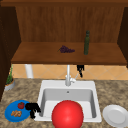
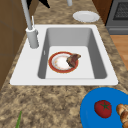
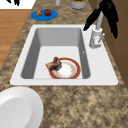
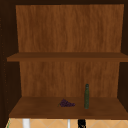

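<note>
Black, the right hand (image 1: 80, 68) hangs just below the shelf (image 1: 37, 57), fingers relaxed and pointing down beside the faucet (image 1: 67, 76), holding nothing; the right side view shows it (image 3: 110, 13) over the faucet's top. Nearer and to the left, the left hand (image 1: 32, 107) sits at the right edge of the blue plate (image 1: 10, 112), fingers loosely curled downward, empty, close to the tomato (image 1: 21, 105). Inside the sink (image 2: 100, 62) lies a red-rimmed plate (image 2: 53, 68) with brown food (image 2: 73, 59).
</note>
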`<state>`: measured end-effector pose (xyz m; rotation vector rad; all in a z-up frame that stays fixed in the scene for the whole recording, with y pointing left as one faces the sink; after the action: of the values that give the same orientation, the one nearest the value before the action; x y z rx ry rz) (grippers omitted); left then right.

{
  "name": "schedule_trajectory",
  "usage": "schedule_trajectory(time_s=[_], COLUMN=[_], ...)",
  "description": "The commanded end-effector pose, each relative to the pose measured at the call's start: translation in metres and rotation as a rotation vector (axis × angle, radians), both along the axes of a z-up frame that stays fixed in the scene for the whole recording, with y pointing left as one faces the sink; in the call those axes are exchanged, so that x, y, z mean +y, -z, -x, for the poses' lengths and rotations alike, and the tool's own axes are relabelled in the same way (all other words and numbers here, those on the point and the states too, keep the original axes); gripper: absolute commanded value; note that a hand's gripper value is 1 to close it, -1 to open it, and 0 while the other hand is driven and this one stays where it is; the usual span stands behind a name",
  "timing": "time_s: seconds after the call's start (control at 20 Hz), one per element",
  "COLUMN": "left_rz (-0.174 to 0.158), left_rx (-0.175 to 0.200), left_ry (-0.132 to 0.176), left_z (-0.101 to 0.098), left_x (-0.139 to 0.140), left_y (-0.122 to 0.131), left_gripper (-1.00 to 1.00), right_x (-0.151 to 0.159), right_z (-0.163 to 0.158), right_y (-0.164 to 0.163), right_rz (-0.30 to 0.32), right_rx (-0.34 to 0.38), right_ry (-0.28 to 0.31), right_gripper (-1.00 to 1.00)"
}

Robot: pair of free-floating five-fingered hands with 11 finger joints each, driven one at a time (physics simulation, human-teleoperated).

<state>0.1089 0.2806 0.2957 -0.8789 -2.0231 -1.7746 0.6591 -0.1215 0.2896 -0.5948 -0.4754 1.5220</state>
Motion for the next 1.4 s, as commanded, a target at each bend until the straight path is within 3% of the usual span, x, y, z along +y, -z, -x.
schedule_trajectory(time_s=[0.0, 0.35, 0.6, 0.8, 1.05, 1.15, 1.25, 1.3, 1.35], left_rz=[0.0, 0.0, 0.0, 0.0, 0.0, 0.0, 0.0, 0.0, 0.0], left_rx=[0.0, 0.0, 0.0, 0.0, 0.0, 0.0, 0.0, 0.0, 0.0], left_ry=[0.0, 0.0, 0.0, 0.0, 0.0, 0.0, 0.0, 0.0, 0.0], left_z=[0.0, 0.0, 0.0, 0.0, 0.0, 0.0, 0.0, 0.0, 0.0], left_x=[0.0, 0.0, 0.0, 0.0, 0.0, 0.0, 0.0, 0.0, 0.0], left_y=[0.0, 0.0, 0.0, 0.0, 0.0, 0.0, 0.0, 0.0, 0.0], left_gripper=[0.0, 0.0, 0.0, 0.0, 0.0, 0.0, 0.0, 0.0, 0.0], right_x=[0.005, 0.004, 0.004, 0.0, -0.011, -0.007, 0.018, 0.02, 0.024], right_z=[-0.028, -0.068, -0.082, -0.102, -0.104, -0.099, -0.087, -0.088, -0.088], right_y=[0.031, 0.079, 0.11, 0.118, 0.122, 0.125, 0.129, 0.129, 0.128], right_rz=[0.037, 0.035, 0.037, -0.037, -0.118, -0.133, -0.116, -0.116, -0.09], right_rx=[0.0, -0.029, 0.06, 0.284, 0.536, 0.581, 0.585, 0.601, 0.65], right_ry=[-0.051, -0.059, -0.06, -0.07, -0.085, -0.071, -0.025, -0.005, -0.03], right_gripper=[-1.0, -1.0, -1.0, -1.0, -1.0, -1.0, -1.0, 1.0, 1.0])
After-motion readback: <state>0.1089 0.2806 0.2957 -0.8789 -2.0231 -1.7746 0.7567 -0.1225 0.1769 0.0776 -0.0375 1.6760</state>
